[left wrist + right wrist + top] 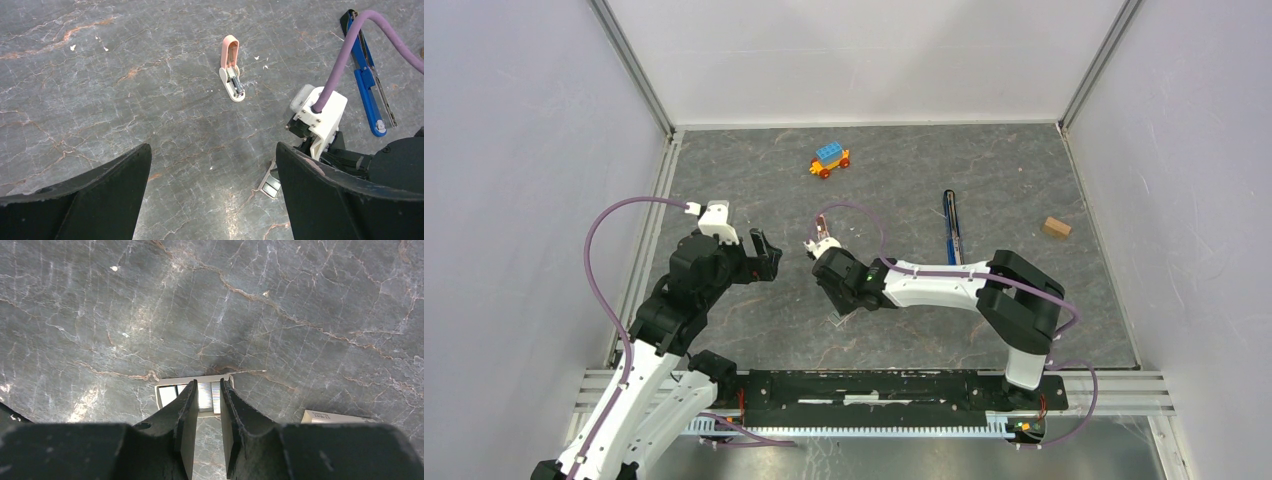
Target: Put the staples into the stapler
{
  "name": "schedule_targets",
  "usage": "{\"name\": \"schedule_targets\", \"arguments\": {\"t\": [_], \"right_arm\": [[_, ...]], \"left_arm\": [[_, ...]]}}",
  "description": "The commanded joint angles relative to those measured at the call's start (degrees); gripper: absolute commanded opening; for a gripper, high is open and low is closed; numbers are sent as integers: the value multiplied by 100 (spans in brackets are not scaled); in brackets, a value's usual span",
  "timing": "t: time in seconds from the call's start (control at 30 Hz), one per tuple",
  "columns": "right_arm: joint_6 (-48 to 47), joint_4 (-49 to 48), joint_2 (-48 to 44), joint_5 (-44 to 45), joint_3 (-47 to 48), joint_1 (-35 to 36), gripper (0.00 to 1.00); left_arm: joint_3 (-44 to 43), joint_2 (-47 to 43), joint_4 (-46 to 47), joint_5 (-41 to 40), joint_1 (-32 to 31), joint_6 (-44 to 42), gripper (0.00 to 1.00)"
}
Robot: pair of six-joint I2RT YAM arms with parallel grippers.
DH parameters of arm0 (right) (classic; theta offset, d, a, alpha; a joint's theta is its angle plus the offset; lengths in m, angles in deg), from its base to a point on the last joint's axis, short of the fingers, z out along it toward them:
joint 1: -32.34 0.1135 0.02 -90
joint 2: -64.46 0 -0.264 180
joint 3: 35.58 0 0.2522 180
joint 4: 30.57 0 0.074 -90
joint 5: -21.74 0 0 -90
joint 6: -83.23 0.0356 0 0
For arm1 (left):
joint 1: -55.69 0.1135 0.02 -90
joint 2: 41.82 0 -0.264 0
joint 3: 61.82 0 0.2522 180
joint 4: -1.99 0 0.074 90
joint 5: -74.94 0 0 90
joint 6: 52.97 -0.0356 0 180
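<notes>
Desk (754,180) layout, seen from the arm side:
- Toy car (830,160) at far centre.
- Stapler (951,228) right of centre, opened flat, lying near-to-far.
- Wooden block (1055,227) right of the stapler, apart from it, near the right edge.
- Mini stapler (232,75) mid-desk, left of the stapler.
- Staple strip (197,394) flat on the desk, nearer the arms, between the right claw (209,385) tips.
</notes>
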Motion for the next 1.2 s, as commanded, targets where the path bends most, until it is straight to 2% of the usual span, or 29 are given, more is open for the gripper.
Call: {"name": "schedule_targets", "arguments": {"t": [0.0, 0.67, 0.93, 1.17], "right_arm": [[-80, 12, 146, 75, 83, 28, 29], [-246, 178, -34, 123, 183, 28, 29], [-290, 146, -62, 121, 85, -29, 30], [-362, 115, -76, 100, -24, -60, 32]], "left_arm": [[29, -15, 98, -85, -15, -396, 100], [26, -6, 85, -53, -15, -286, 100], [-33, 383, -54, 843, -12, 556, 89], [562, 484, 368, 1675, -9, 1393, 81]]}}
